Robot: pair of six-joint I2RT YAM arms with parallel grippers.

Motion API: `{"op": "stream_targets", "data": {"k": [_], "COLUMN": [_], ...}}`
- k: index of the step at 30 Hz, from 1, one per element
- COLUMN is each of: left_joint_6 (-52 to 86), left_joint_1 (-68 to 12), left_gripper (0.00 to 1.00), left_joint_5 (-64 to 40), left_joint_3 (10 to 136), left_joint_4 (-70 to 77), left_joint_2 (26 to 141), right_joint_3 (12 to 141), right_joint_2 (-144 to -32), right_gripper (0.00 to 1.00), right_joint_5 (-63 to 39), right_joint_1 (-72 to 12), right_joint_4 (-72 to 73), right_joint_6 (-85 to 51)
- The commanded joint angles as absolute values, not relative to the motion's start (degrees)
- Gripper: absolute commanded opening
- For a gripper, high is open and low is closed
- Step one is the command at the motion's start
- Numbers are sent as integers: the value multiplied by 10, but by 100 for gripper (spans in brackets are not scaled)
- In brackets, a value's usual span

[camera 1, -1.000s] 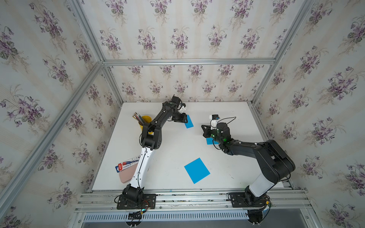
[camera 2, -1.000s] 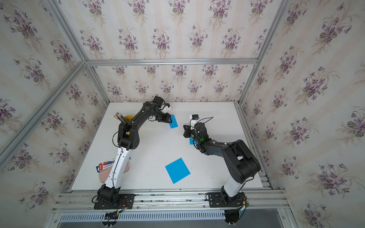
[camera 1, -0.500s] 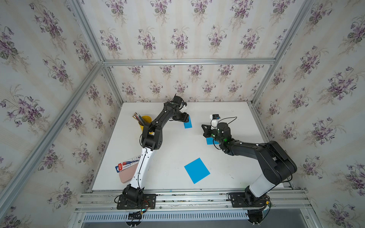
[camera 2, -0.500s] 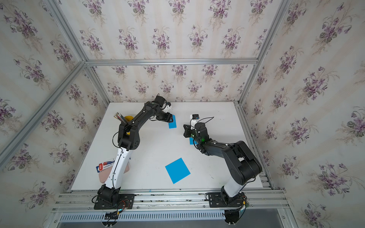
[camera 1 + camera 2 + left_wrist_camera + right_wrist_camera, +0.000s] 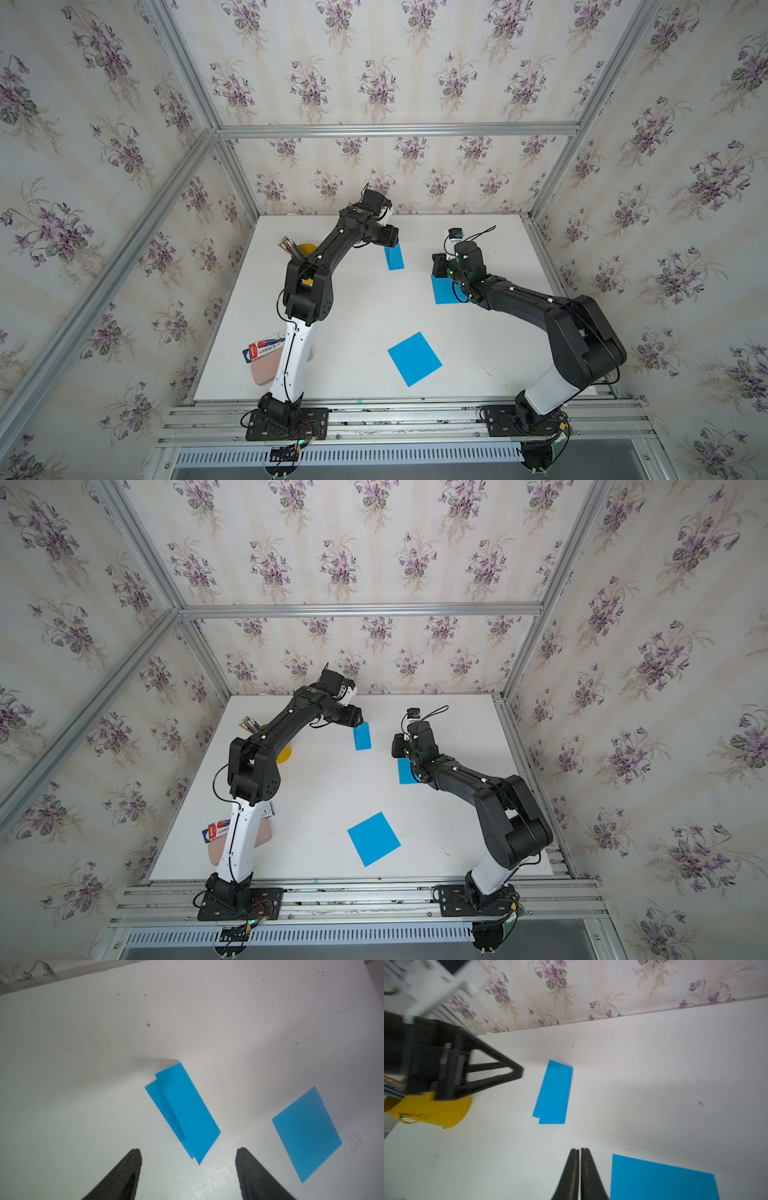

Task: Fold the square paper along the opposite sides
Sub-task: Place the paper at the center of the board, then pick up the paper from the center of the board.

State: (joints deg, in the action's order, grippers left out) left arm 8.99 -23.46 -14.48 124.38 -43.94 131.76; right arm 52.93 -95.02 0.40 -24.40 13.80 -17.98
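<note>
A blue paper [image 5: 182, 1111] folded in half lies flat at the back of the white table [image 5: 361, 316], its layers slightly offset; it also shows in both top views [image 5: 394, 257] [image 5: 362, 737] and in the right wrist view [image 5: 553, 1095]. My left gripper [image 5: 188, 1149] hovers open well above its far end, holding nothing. A flat blue sheet [image 5: 660, 1180] lies beside my right gripper [image 5: 580, 1149], whose jaws stand almost together with only a hairline slit and nothing between them. The right arm partly covers that sheet [image 5: 444, 291]. A third blue square [image 5: 414, 358] lies near the front.
A yellow cup [image 5: 305, 249] with pens stands at the back left, behind the left arm. A pink case with a card [image 5: 264, 361] lies at the front left edge. Wallpapered walls close the table on three sides.
The left gripper has opened wider and drawn up from the folded paper, which stays on the table. The right jaws have parted by a hair.
</note>
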Motion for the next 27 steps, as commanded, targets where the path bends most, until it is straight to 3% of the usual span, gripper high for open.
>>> {"op": "stream_targets", "data": {"k": [1,4,10,19,27], "left_joint_6": [145,179,231,270,292], "left_joint_1": [-253,-273,-313,-335,-337], "left_gripper": [76,77,84,85,85], "left_joint_5": [-103,-125,-194,-290,-324], "left_joint_3": [1191,1137,1091,1130,1136], "left_joint_4": [-435,-436,-410,-392,-379], "left_joint_2": [1268,1227,1216,1289,1336], "right_joint_3": [527,505,500,481,446], "right_joint_2": [-963,-968,-991,-1027,-1016], "right_gripper": [25,45,58,59,57], "right_joint_5": [-4,-57,-74,-84,-198], "right_joint_1": [-204,-157,-127,-122,-137], "right_joint_4": [-3,4,12,24,90], "right_joint_6": [-186,-200,-192,-198,-248]}}
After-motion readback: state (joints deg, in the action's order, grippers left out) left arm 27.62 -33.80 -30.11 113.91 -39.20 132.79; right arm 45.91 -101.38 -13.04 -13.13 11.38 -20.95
